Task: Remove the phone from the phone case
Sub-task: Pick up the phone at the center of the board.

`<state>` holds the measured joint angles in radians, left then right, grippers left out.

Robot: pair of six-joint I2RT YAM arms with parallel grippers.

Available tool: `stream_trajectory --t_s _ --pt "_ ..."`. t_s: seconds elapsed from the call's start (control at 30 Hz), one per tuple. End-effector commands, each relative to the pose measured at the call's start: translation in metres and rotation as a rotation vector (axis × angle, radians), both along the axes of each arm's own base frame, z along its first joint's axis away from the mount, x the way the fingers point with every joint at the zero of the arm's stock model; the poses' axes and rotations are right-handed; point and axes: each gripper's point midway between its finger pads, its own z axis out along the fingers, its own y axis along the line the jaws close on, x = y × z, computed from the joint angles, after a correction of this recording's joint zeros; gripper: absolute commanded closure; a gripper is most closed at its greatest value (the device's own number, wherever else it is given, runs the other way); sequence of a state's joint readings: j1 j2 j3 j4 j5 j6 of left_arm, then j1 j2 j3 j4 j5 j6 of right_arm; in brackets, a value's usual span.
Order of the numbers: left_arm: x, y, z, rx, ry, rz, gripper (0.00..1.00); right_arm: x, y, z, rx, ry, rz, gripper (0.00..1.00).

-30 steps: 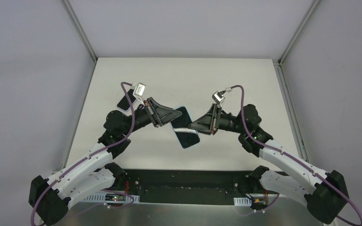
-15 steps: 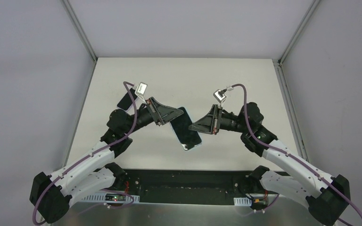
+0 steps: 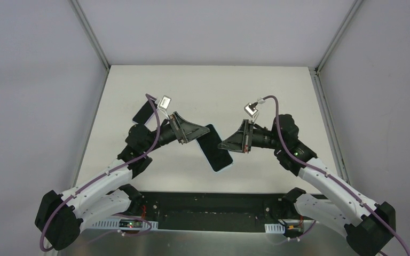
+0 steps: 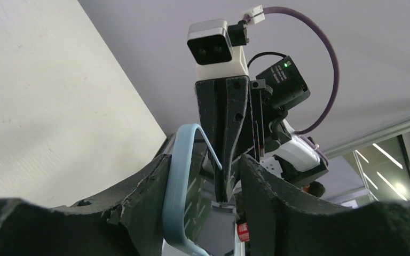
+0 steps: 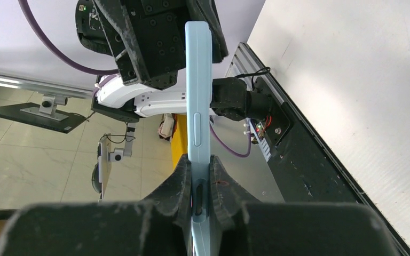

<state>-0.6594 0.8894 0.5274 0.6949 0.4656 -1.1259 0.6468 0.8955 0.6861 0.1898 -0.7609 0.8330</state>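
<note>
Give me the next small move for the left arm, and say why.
Probably close the left gripper on the peeled lip of the phone case. Its fingers stand apart with that light-blue lip loose between them, while the right gripper is clamped on the case's edge, so it can brace the pull.

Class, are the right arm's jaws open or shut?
Shut: the right gripper jaws clamp the light-blue phone case edgewise, no gap showing.
</note>
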Motion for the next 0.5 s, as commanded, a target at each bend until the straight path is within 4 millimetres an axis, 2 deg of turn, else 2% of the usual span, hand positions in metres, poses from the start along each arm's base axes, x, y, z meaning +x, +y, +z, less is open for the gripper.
stream_trajectory --t_s 0.0,0.13,0.27,0.47 --pt "-0.01 0.001 0.009 -0.042 -0.029 -0.046 0.46 -0.002 -0.003 0.047 0.106 -0.147 0.014 1.0" --pt "-0.01 0.001 0.005 -0.043 -0.015 -0.046 0.36 -0.004 -0.006 0.054 0.135 -0.191 0.006 1.0" --pt "-0.009 0.0 0.008 -0.056 -0.005 -0.048 0.34 -0.004 -0.009 0.057 0.147 -0.222 -0.006 1.0" --pt "-0.014 -0.003 0.019 -0.088 -0.008 -0.08 0.49 -0.003 -0.007 0.057 0.156 -0.237 0.008 1.0"
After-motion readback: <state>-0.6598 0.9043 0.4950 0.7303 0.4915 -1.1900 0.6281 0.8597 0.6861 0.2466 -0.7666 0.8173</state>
